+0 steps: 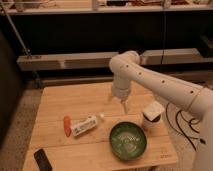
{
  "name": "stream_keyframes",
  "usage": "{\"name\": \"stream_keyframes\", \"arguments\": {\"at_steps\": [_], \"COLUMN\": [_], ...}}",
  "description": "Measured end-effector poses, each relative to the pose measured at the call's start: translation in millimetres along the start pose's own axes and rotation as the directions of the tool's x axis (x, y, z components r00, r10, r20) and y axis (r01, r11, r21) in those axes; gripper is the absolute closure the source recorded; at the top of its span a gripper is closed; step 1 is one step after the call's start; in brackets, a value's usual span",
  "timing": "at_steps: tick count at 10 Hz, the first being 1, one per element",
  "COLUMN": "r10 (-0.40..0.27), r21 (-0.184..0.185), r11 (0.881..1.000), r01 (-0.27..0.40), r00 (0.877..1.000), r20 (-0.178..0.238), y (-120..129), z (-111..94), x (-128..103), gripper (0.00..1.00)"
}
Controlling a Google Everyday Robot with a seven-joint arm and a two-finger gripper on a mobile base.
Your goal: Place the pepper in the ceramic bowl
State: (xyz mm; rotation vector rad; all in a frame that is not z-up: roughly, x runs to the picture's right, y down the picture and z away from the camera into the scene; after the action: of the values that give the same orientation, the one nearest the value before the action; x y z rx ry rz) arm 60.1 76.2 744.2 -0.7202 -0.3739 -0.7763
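Note:
The pepper (67, 126) is a small orange-red piece lying on the left part of the wooden table (75, 100). The ceramic bowl (128, 141) is green and glossy and sits near the table's front right, with nothing in it. My gripper (117, 102) hangs from the white arm over the middle of the table, behind the bowl and to the right of the pepper. Its fingers point down and stand open, holding nothing.
A white tube-like bottle (85, 126) lies right beside the pepper. A small white cup (151, 116) stands behind the bowl at the right. A black flat object (42, 160) lies at the front left corner. Shelving runs behind the table.

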Motion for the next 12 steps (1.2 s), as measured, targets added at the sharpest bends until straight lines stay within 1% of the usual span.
{"name": "stream_keyframes", "arguments": {"at_steps": [1, 3, 4, 6, 7, 10, 12], "r10": [-0.017, -0.034, -0.052, -0.090, -0.095, -0.144, -0.171], "r21": [-0.008, -0.015, -0.020, -0.040, -0.046, -0.067, -0.078], "r11": [1.000, 0.999, 0.998, 0.995, 0.995, 0.988, 0.983], "r01": [0.017, 0.033, 0.051, 0.089, 0.094, 0.141, 0.167], "r00": [1.000, 0.999, 0.998, 0.996, 0.995, 0.989, 0.984], "r20": [-0.010, -0.018, -0.022, -0.025, -0.026, -0.041, -0.057], "y": [-12, -30, -41, -60, -63, -84, -104], "z": [-2, -2, -1, -1, 1, 5, 9], "x": [-9, -25, -38, -59, -62, -84, -100], "gripper": [0.34, 0.34, 0.34, 0.34, 0.34, 0.34, 0.34]}}
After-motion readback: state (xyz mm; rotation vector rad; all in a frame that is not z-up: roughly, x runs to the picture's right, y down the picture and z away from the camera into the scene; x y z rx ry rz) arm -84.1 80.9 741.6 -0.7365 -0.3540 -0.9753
